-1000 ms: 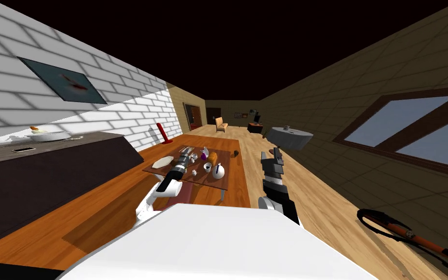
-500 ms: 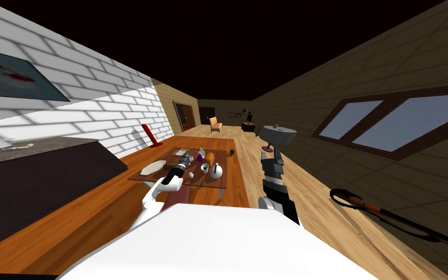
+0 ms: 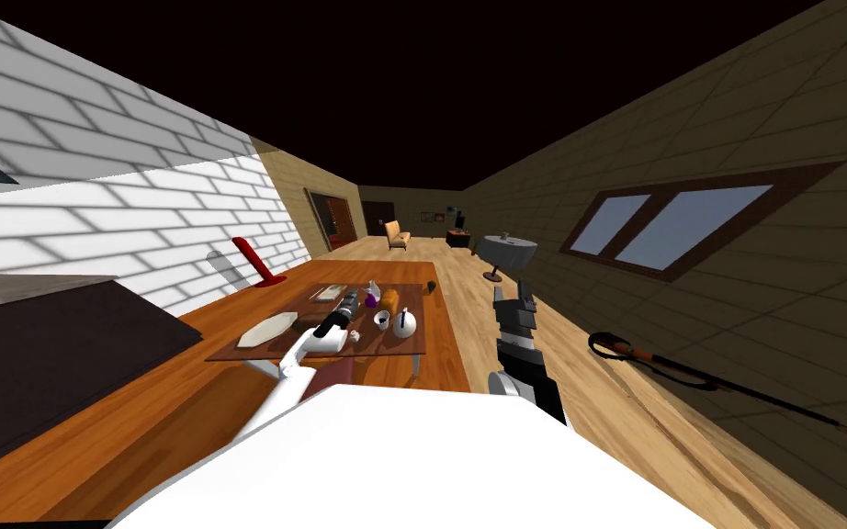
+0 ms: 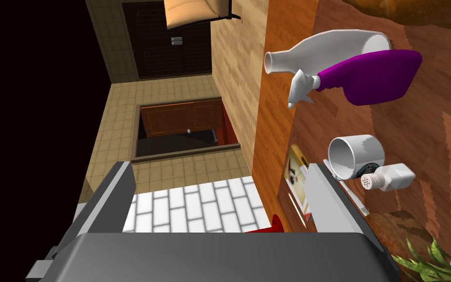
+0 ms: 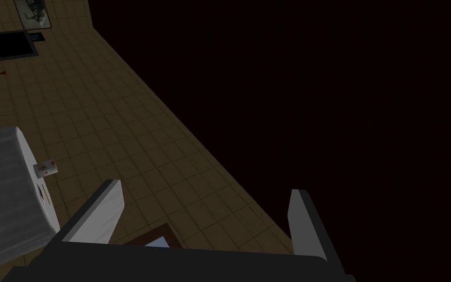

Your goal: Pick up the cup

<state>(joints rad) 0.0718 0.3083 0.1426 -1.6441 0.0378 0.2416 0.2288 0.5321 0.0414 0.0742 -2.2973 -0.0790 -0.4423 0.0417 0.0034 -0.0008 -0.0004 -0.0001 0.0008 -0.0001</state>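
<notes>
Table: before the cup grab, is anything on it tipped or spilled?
Nothing stands out. The cup, shaker and spray bottle all stand upright on the table, and no spill is visible.

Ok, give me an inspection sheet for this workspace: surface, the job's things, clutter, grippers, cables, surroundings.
Surface: low brown table on a wood floor.
Job's things: white cup, upright on the table, beside one finger of the left gripper, outside the gap.
Clutter: shaker right by the cup; purple spray bottle; white bottle; book; flat white dish; round white pot.
Grippers: left gripper open, empty, over the table; right gripper open, empty, off the table's side.
Cables: nothing seen.
Surroundings: white brick wall; round covered table; window; long black-and-orange tool on the floor.
</notes>
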